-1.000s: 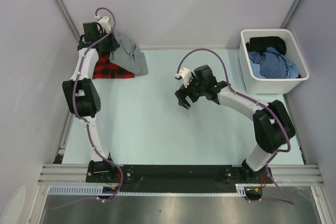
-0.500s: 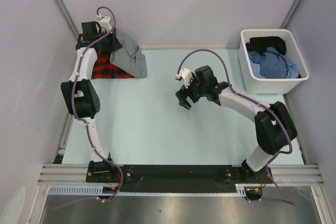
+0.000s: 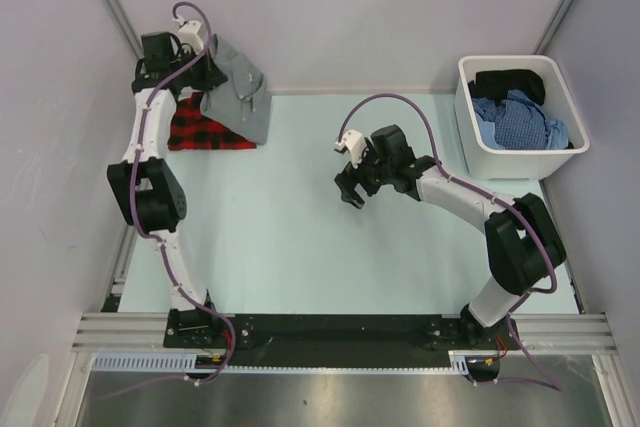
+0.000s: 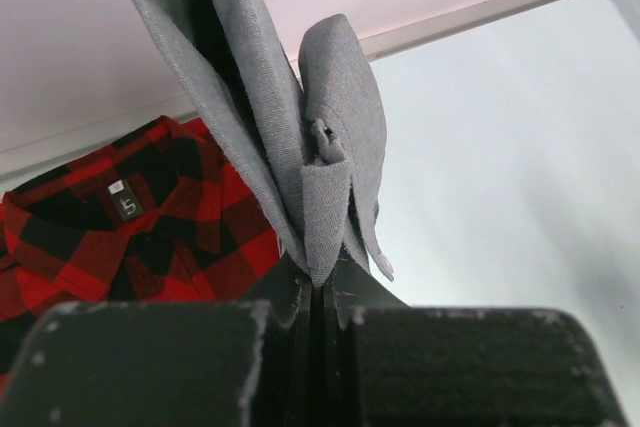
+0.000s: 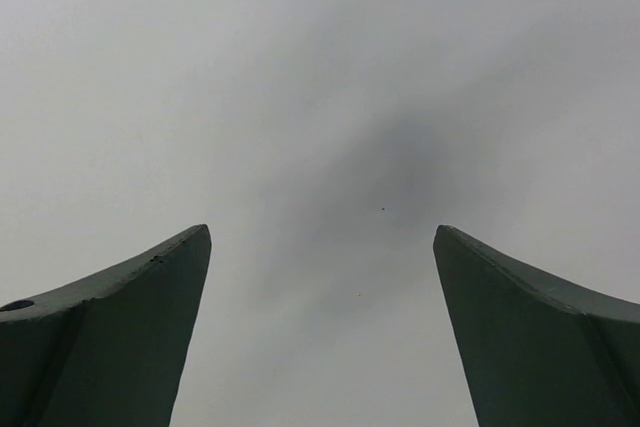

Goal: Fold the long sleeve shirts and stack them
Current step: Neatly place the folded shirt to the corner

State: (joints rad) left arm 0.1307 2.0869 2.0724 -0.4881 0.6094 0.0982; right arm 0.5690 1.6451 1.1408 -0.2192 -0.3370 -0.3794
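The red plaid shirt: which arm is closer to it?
Left. The left gripper, shut on the grey shirt, is right by the plaid shirt in the far left corner; the right gripper sits open mid-table, well apart.

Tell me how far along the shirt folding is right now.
Done: the plaid shirt lies folded flat at the table's far left corner. In hand: the left gripper is shut on the grey shirt, which hangs lifted off the table by the plaid one. Left: lay the grey shirt folded on the plaid. The right gripper hangs open and empty; the bin holds more clothes, type unclear.
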